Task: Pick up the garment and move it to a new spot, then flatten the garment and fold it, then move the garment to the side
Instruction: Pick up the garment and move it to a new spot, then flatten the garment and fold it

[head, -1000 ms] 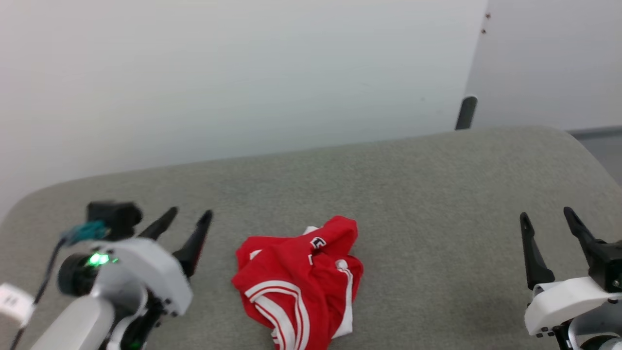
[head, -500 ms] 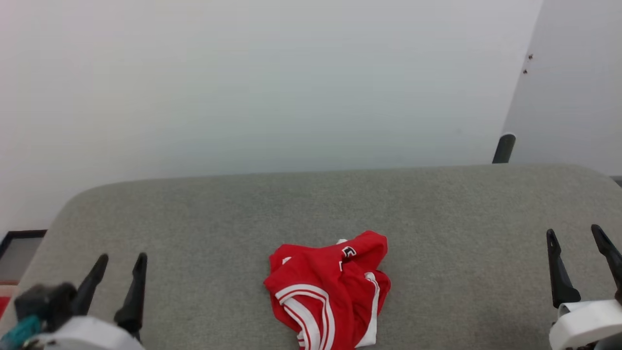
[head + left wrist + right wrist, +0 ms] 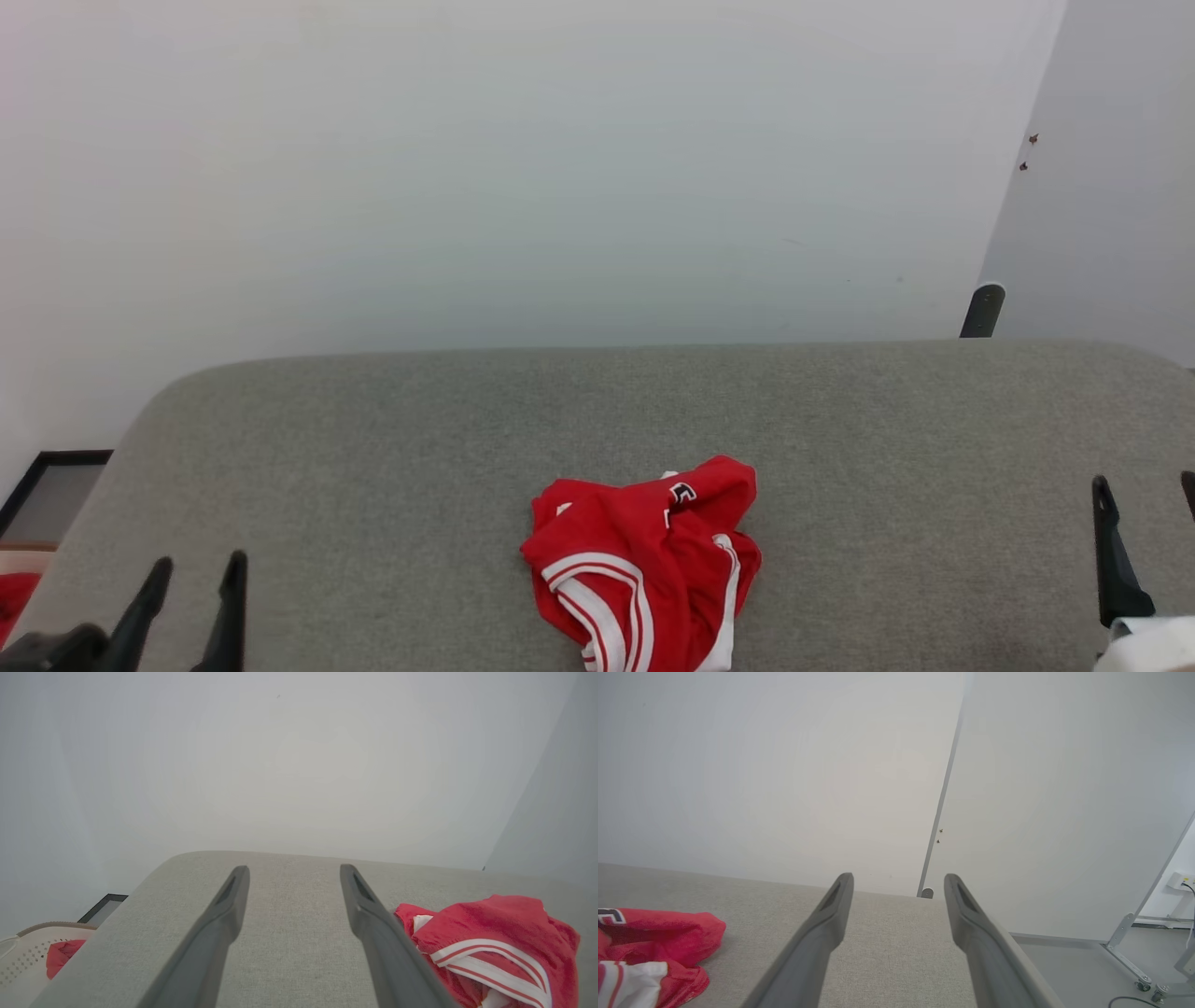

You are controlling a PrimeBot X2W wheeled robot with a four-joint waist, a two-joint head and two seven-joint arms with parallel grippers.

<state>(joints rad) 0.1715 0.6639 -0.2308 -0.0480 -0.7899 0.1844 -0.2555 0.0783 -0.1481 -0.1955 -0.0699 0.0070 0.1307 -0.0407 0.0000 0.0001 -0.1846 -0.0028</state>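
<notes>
So I'm seeing the head camera tilting up and the left gripper no longer angling toward the red jersey, so I'm guessing pickup isn't starting yet. It and the right gripper are both hanging wide open, holding nothing. Jersey's lying crumpled at the front middle of the table, bare room stretching behind and both sides.

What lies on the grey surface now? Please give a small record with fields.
surface: grey padded top
garment: shirt, red with white stripes, crumpled heap, middle near front edge
left arm: left pincer open, empty, left of the shirt, apart
right arm: right pincer open, empty, right of the shirt, apart
folding: not yet begun
</notes>
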